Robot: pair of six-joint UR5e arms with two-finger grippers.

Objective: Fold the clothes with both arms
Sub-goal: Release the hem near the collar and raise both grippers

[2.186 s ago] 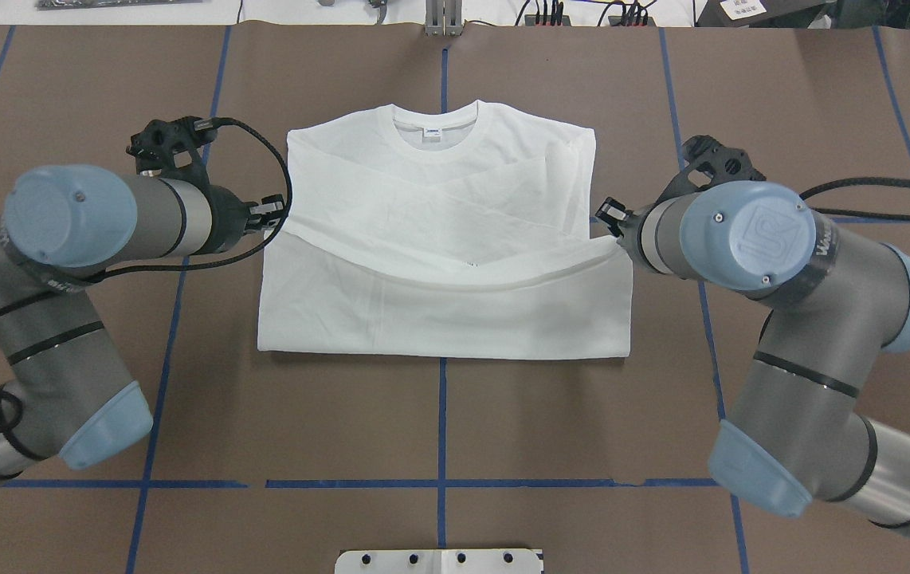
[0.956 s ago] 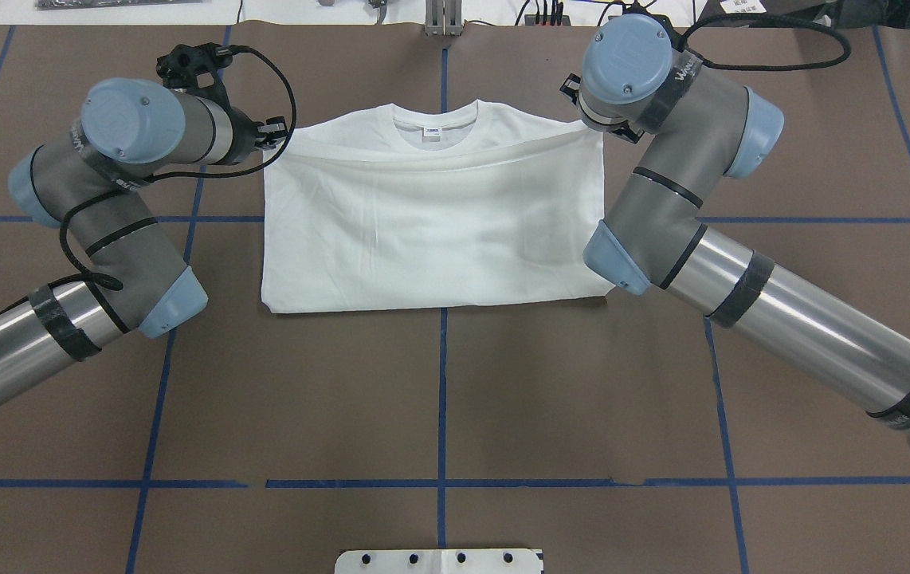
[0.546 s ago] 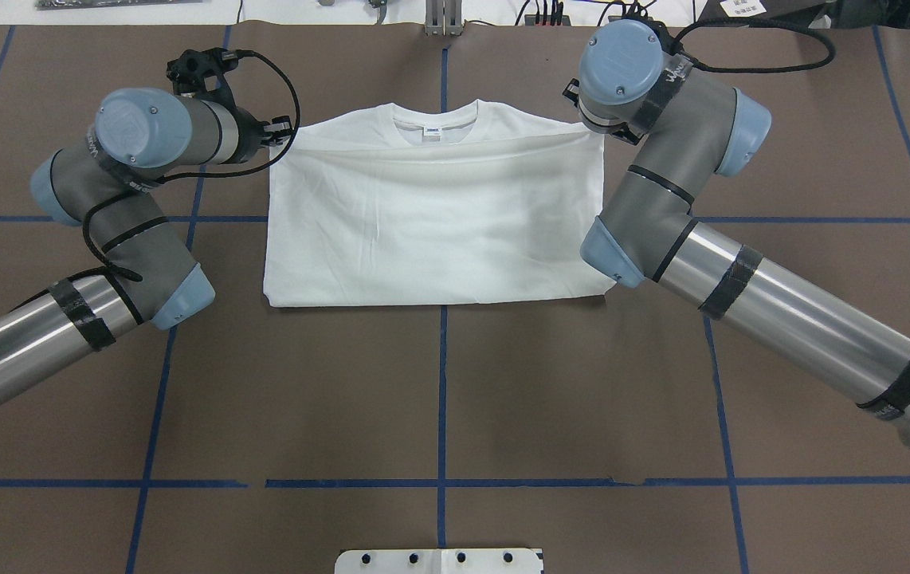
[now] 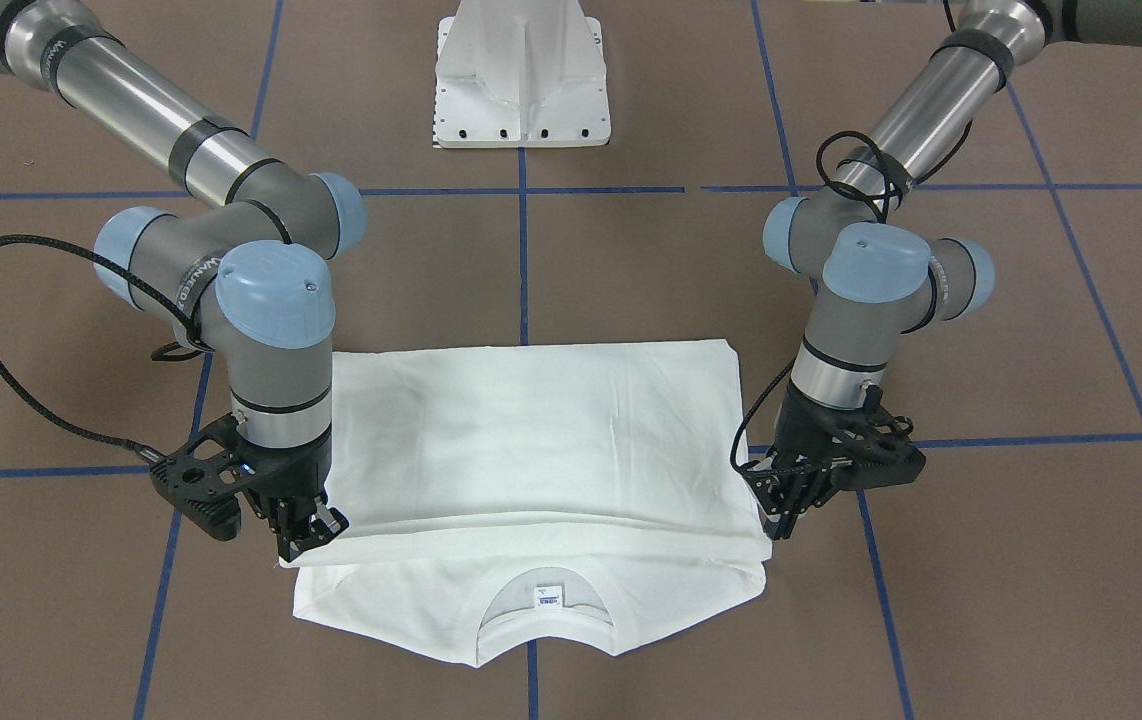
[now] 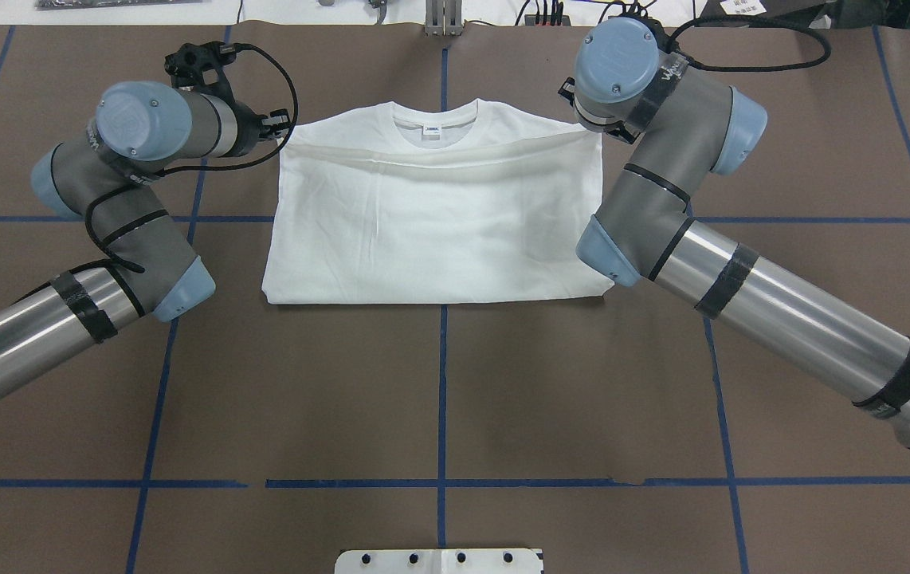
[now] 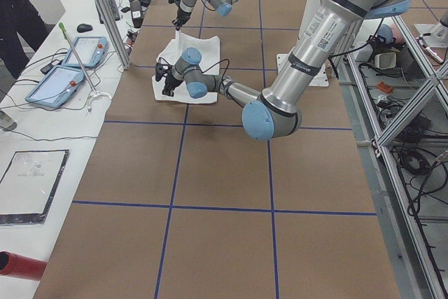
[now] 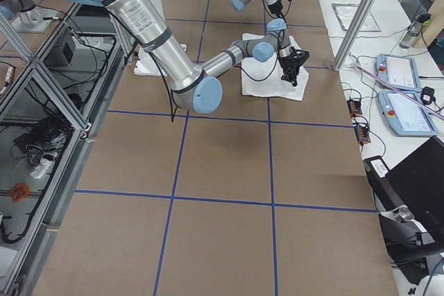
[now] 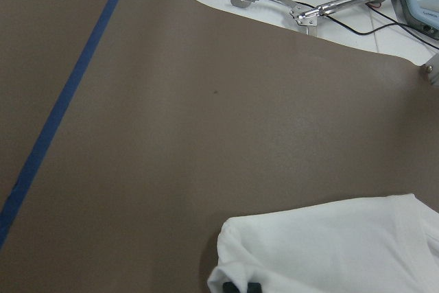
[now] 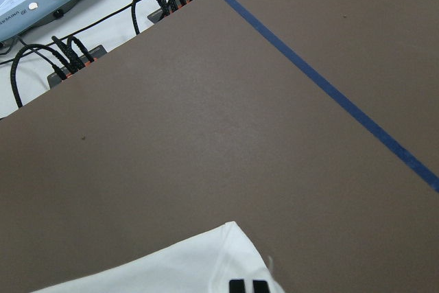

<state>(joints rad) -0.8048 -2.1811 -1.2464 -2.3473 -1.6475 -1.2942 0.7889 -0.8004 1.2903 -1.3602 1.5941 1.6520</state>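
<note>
The clothes are one white T-shirt (image 5: 431, 223) lying on the brown table, its lower half folded up over the body. The folded hem stops just short of the collar (image 5: 433, 123) and its neck label. My left gripper (image 5: 284, 127) is shut on the hem's corner beside one shoulder. That same gripper (image 4: 783, 518) appears on the right of the front view. My right gripper (image 4: 309, 533) pinches the other hem corner; from overhead its own wrist mostly hides it. In both wrist views, black fingertips (image 9: 248, 286) sit on white cloth at the bottom edge.
A white stand base (image 4: 523, 75) sits at the robot's edge of the table. Blue tape lines (image 5: 442, 383) grid the brown cover. Beyond the far edge lie cables and teach pendants (image 7: 409, 102). A person (image 6: 17, 12) stands beside the side bench.
Both arms have carried the hem from mid-shirt away from the robot, up to the shoulders. The raised fold has settled flatter over the last half second. The grippers have barely moved since.
</note>
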